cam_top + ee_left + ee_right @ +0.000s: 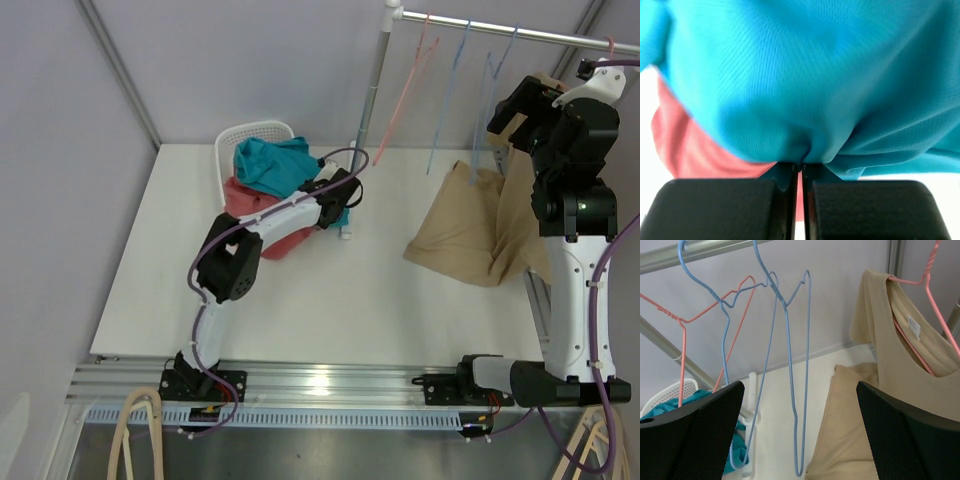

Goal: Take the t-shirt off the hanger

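Partly hidden: red cloth (685, 145) under teal cloth (805, 75), which my L gripper (801, 169) pinches shut. R gripper (797, 405): fingers wide, holding nothing; tan t-shirt (910, 360) on pink hanger (935, 305) near them, hem & hook cut off.

surface: white table (330, 300) | on it: white basket (246, 132); tan t-shirt (470, 235), lower part pooled
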`<action>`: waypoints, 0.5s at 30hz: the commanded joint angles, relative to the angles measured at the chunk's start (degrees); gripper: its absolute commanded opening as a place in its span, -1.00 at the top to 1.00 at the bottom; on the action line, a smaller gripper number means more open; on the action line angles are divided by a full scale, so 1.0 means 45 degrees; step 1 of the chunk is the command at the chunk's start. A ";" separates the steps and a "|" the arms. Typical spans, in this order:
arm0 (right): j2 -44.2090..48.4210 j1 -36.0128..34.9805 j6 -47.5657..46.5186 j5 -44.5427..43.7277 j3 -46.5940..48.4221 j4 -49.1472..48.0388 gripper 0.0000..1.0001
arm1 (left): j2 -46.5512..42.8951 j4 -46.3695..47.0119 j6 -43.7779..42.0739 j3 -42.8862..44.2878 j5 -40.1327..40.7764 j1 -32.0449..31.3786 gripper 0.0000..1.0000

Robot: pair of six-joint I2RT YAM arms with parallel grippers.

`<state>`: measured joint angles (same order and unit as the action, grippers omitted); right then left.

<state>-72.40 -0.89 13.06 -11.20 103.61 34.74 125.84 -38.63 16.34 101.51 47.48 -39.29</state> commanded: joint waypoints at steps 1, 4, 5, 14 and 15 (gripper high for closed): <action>0.0230 0.0041 0.0183 0.0263 -0.0037 -0.0513 -0.99 | -0.2491 0.0441 -0.0660 0.0351 0.0347 0.0235 0.99; 0.0230 0.0060 0.0203 0.0321 -0.0076 -0.0514 -0.99 | -0.3216 0.0441 -0.0779 0.0915 -0.0199 0.0235 0.99; 0.0210 0.0060 0.0223 0.0321 -0.0076 -0.0533 -0.99 | -0.3547 0.0305 -0.0760 0.1072 -0.0568 0.0254 0.99; 0.0288 0.0060 0.0223 0.0575 0.0003 -0.0435 -0.99 | -0.1659 -0.1610 -0.0915 0.7605 -0.1391 0.2439 0.99; 0.0308 0.0041 0.0204 0.0556 0.0022 -0.0416 -0.99 | -0.1095 -0.1552 -0.1090 0.7907 -0.1334 0.2654 0.99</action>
<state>-72.40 -0.89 13.52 -9.61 103.20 34.44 117.40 -44.49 13.69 129.29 42.09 -31.51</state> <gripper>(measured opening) 0.993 0.014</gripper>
